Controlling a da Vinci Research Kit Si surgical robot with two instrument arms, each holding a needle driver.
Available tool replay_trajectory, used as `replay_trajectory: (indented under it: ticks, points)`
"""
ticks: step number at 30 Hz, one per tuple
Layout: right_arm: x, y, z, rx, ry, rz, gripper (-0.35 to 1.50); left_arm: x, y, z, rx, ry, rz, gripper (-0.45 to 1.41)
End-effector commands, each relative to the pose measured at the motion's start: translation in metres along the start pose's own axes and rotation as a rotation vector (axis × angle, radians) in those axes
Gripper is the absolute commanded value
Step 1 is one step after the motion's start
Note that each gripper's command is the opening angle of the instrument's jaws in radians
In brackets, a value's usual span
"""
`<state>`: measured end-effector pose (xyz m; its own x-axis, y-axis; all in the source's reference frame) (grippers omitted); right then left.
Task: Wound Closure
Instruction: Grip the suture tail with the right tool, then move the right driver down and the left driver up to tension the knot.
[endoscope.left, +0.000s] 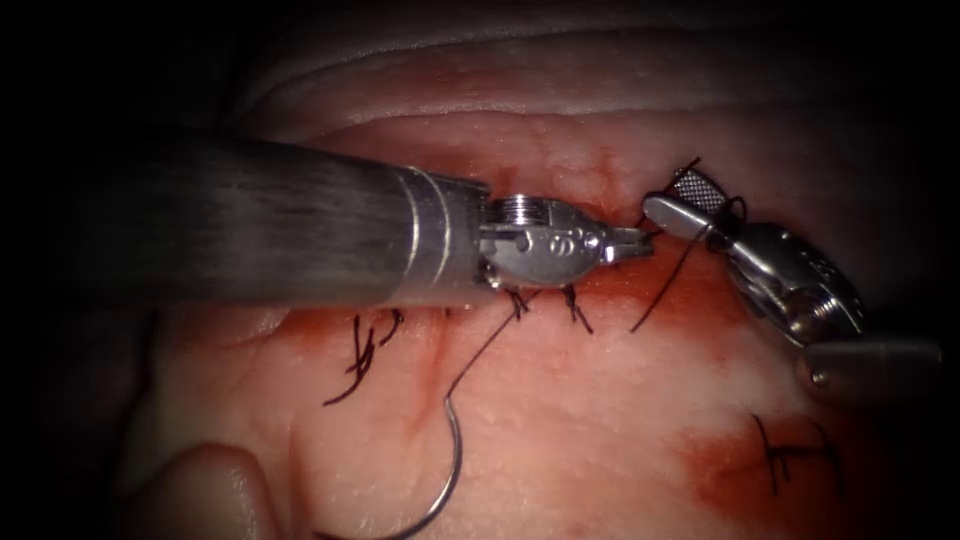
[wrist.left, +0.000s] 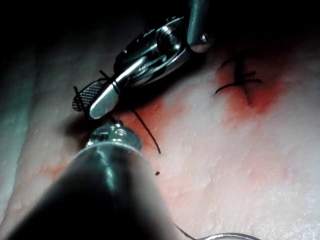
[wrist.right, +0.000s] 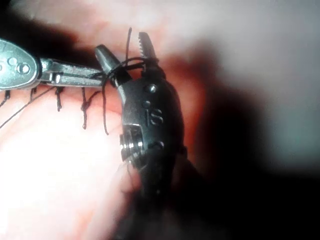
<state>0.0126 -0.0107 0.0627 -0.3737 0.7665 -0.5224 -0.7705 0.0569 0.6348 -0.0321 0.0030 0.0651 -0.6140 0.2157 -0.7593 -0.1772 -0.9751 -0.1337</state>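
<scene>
Both tools are meeting over the cut (endoscope.left: 600, 285): left tool (endoscope.left: 632, 240) lying level, jaws clamped on thread (endoscope.left: 668, 280); right tool (endoscope.left: 678, 200) angling in, jaws apart, thread looped around them. Needle (endoscope.left: 448, 470) is lying free on tissue (endoscope.left: 600, 420), lower left.

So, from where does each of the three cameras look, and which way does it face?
Endoscope view: above and in front of the tissue; left tool shut on thread, right tool open, thread looped round it; free needle lies on the tissue.
Left wrist view: along its own shaft toward the right tool.
Right wrist view: along its shaft at its open jaws; left tool alongside.
All three share the right tool and thread.
</scene>
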Motion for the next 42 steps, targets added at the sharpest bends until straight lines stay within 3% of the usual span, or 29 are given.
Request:
replay_trajectory:
  ticks: [1, 5, 7, 19, 24, 31, 40, 42]
  points:
    - [-0.0007, -0.0001, 0.0007, 0.003, 0.002, 0.001, 0.84, 0.0000, -0.0001, 0.0010, 0.000, 0.001, 0.000, -0.45]
    - [-0.0008, -0.0003, 0.0009, 0.007, 0.011, 0.009, 0.78, 0.0002, -0.0005, 0.0015, 0.006, -0.002, -0.004, -0.45]
    - [-0.0010, -0.0007, 0.0010, 0.001, 0.017, 0.022, -0.35, 0.0000, -0.0006, 0.0015, 0.005, -0.001, -0.003, -0.45]
    - [-0.0031, -0.0039, -0.0003, 0.011, 0.084, -0.121, -0.35, -0.0013, -0.0007, -0.0004, -0.012, -0.002, -0.009, -0.45]
    - [-0.0067, -0.0044, -0.0020, -0.006, 0.128, -0.236, -0.35, -0.0022, -0.0040, -0.0014, 0.005, -0.046, -0.046, -0.45]
    - [-0.0109, -0.0047, -0.0035, -0.079, 0.061, -0.329, -0.35, -0.0032, -0.0069, -0.0003, -0.005, -0.089, -0.060, -0.45]
    - [-0.0115, -0.0069, -0.0063, -0.102, 0.012, -0.388, -0.35, -0.0039, -0.0122, 0.0025, 0.011, -0.104, -0.095, -0.45]
    - [-0.0120, -0.0082, -0.0081, -0.120, -0.038, -0.432, -0.35, -0.0046, -0.0144, 0.0034, 0.019, -0.108, -0.105, -0.45]
